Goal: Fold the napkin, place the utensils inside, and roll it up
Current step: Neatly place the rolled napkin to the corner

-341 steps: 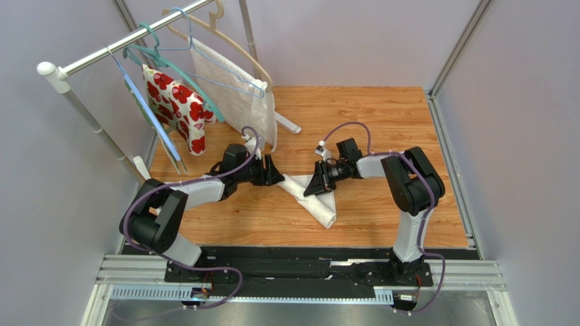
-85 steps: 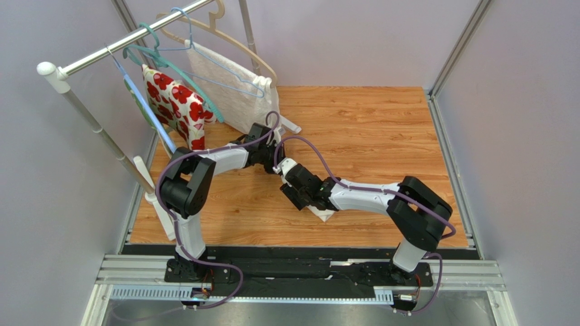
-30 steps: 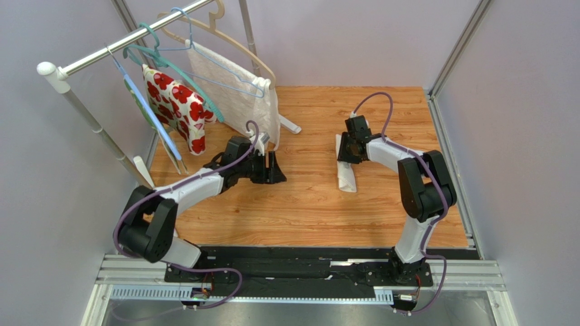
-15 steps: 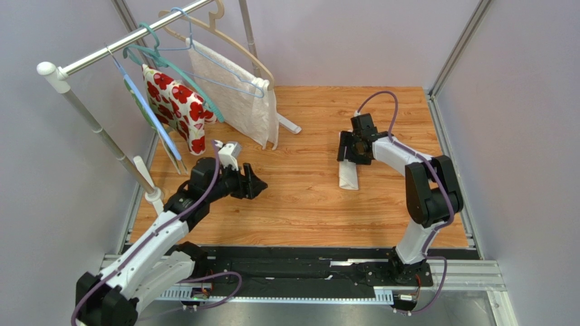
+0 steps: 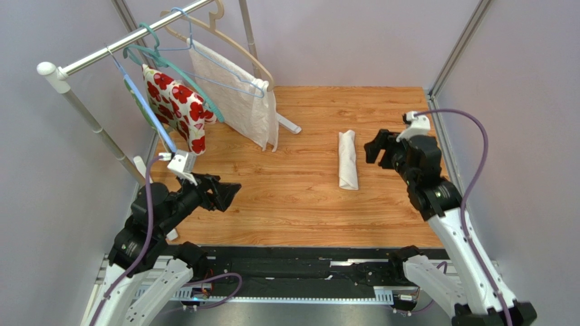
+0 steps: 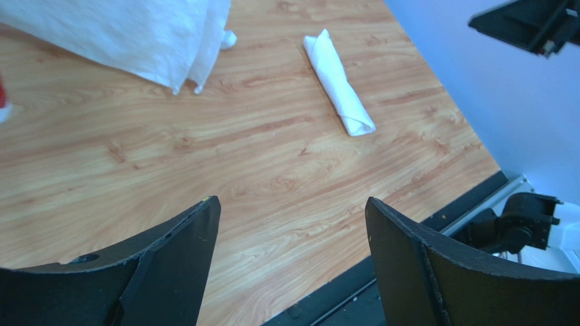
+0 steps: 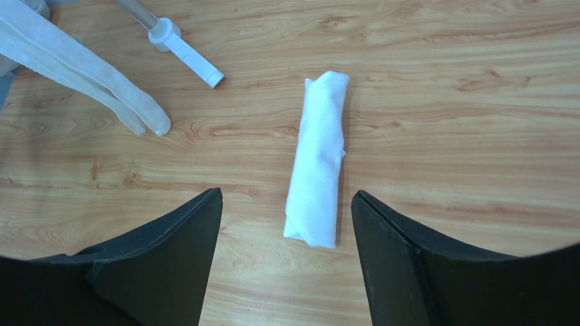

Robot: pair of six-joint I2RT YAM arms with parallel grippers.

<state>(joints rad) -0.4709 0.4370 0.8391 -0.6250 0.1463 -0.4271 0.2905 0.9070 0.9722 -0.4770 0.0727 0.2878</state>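
Now I see the napkin (image 5: 348, 160) lying rolled right of the tabletop's (image 5: 306, 204) middle, cutlery presumably wrapped inside; left gripper (image 5: 230, 193) and right gripper (image 5: 376, 146) hang wide open, empty, well apart from it.

Top camera looks down over the table (image 5: 306, 204); both wrist cameras view the rolled napkin (image 6: 338, 85)

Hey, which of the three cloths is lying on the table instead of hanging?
The plain off-white napkin, rolled into a tube on the wood; the textured white cloth and the red-flowered cloth hang from the rail.
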